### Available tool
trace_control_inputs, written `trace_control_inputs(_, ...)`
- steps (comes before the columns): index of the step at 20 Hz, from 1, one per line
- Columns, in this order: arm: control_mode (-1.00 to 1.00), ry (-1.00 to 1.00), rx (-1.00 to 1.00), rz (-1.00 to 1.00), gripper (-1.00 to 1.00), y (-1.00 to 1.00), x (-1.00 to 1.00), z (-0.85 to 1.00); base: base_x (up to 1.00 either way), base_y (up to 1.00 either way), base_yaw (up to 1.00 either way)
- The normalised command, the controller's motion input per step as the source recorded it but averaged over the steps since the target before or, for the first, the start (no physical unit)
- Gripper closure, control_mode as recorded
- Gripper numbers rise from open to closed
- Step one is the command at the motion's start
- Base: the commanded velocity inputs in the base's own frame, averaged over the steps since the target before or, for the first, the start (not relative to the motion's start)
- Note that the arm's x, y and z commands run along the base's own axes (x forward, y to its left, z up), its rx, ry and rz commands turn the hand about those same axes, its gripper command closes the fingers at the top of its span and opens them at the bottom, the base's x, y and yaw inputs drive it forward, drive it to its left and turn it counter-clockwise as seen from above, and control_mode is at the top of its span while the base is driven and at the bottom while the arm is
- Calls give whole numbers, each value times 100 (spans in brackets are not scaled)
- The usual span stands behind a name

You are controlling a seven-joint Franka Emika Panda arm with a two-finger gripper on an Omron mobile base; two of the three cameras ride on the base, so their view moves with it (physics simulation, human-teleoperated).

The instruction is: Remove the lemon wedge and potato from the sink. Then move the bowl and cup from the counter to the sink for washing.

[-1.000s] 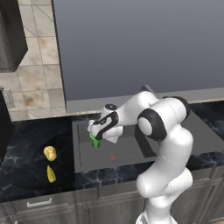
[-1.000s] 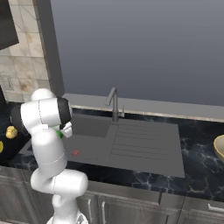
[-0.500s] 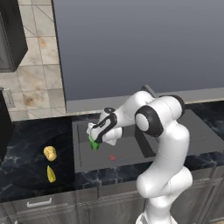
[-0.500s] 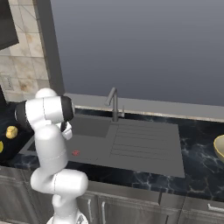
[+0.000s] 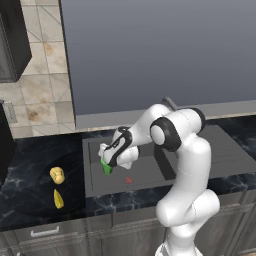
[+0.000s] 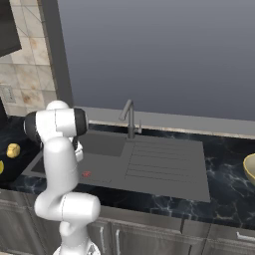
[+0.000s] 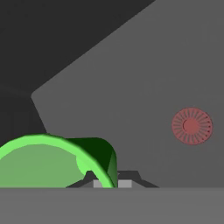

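Small bright green tapered cup [image 5: 107, 166] tilted over the left part of the dark grey rectangular recessed sink [image 5: 145, 182], above the basin floor and near the small red drain; in the hand view its open mouth [image 7: 41, 162] faces the camera. Rounded lumpy yellow-tan potato [image 5: 57, 175] and narrow bright-yellow crescent lemon wedge [image 5: 58, 198] lie on the dark counter left of the sink, wedge just in front of the potato, apart. Wide tan-yellow bowl [image 6: 250, 168] sits on the counter well right of the sink, cut by the frame edge.

Sink [image 5: 145, 175] floor lies bare around the red drain [image 7: 191, 126]; faucet [image 6: 128, 115] stands behind.
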Motion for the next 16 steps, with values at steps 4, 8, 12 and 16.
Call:
trace_control_inputs(4, -100, 1, 0, 0, 100, 1, 11, -19, 0, 0, 0)
trace_control_inputs(8, -100, 0, 0, 0, 100, 5, 8, -15, 0, 0, 0)
trace_control_inputs(12, -100, 0, 0, 0, 100, 7, 6, -15, 0, 0, 0)
trace_control_inputs(16, -100, 0, 0, 0, 100, 8, 8, -16, 0, 0, 0)
